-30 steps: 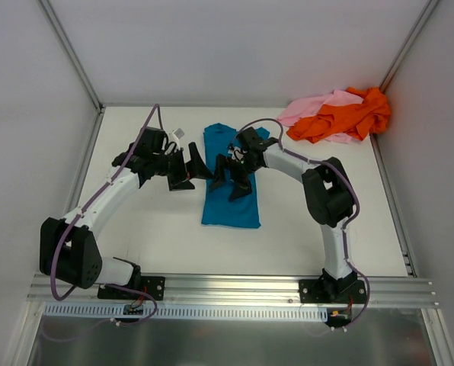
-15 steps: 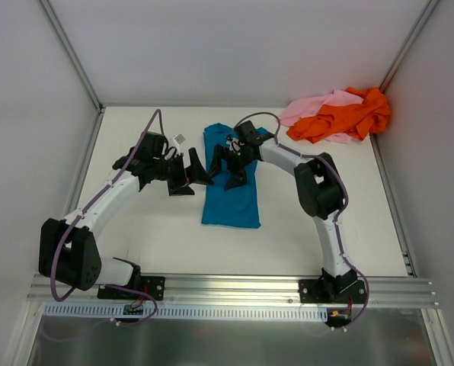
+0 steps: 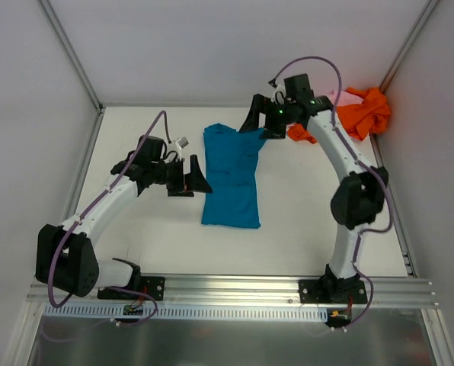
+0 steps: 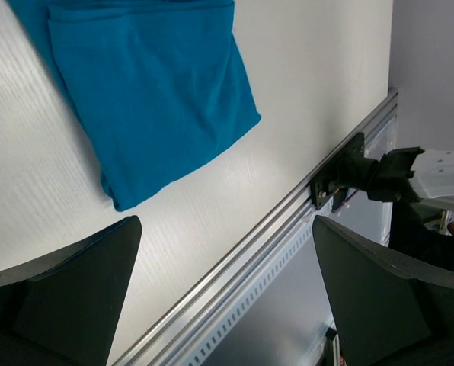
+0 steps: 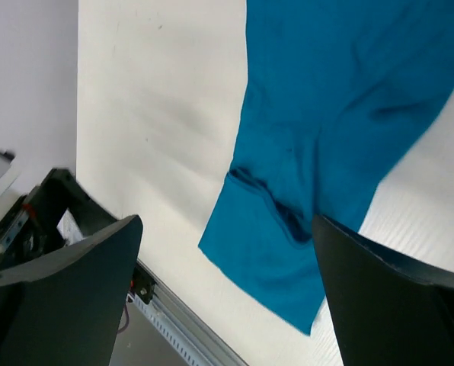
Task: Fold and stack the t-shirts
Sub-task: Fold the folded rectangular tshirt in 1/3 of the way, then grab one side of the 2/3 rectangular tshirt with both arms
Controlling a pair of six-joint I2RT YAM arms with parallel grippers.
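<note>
Near the folded teal t-shirt [image 3: 231, 181], left gripper [image 3: 193, 181] and right gripper [image 3: 260, 124] gape empty.

Probably lab: white-panelled robot cell [image 3: 212, 53].

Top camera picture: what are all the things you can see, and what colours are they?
teal-blue t-shirt: 1, teal-blue, folded long, lying flat mid-table
orange t-shirt: 1, bright orange, crumpled in the far right corner
pink t-shirt: 1, pale pink, by the orange one, mostly hidden
table: 1, white, under everything
metal rail: 1, silver, along the near edge
left claw: 1, black, open, beside the teal shirt's left edge
right claw: 1, black, open, at the teal shirt's far end
</note>
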